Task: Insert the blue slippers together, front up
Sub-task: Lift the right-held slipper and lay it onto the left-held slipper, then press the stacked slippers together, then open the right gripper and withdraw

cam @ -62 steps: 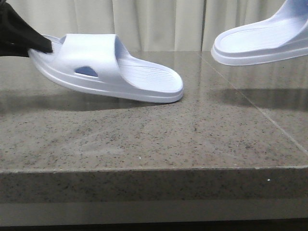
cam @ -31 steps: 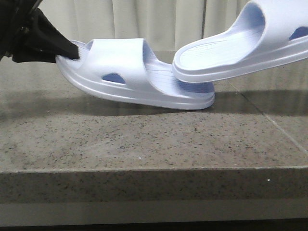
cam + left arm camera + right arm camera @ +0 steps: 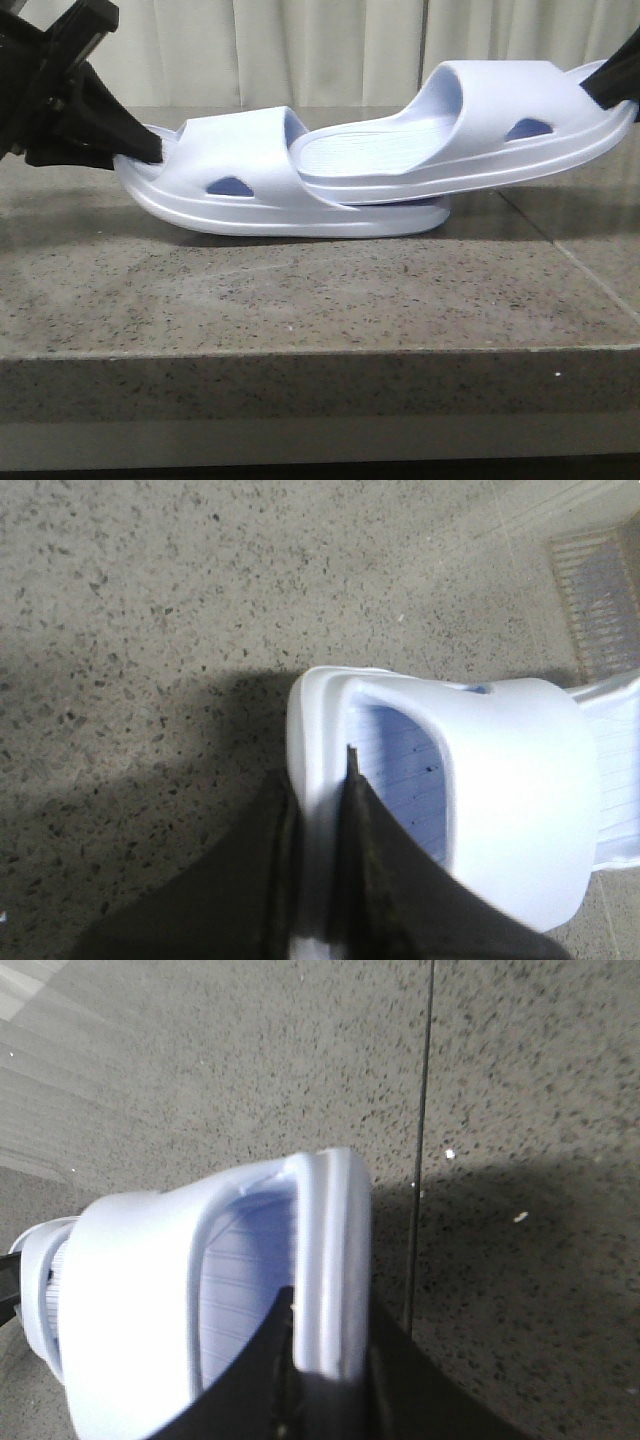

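Note:
Both blue slippers hang just above the stone table. My left gripper (image 3: 140,150) is shut on the toe rim of the left slipper (image 3: 250,180), whose sole is nearly level. My right gripper (image 3: 620,95) is shut on the toe rim of the right slipper (image 3: 480,100). The right slipper's heel end reaches into the opening under the left slipper's strap and lies over its footbed. In the left wrist view the left gripper (image 3: 316,770) pinches the rim of its slipper (image 3: 520,780). In the right wrist view the right gripper (image 3: 335,1320) pinches the rim of its slipper (image 3: 130,1300).
The speckled stone table (image 3: 300,290) has its front edge (image 3: 320,350) close to the camera. A seam (image 3: 560,250) runs across its right part. Pale curtains (image 3: 330,50) hang behind.
The right slipper has come down and to the left, its heel end sliding in under the left slipper's strap. The left slipper has levelled slightly.

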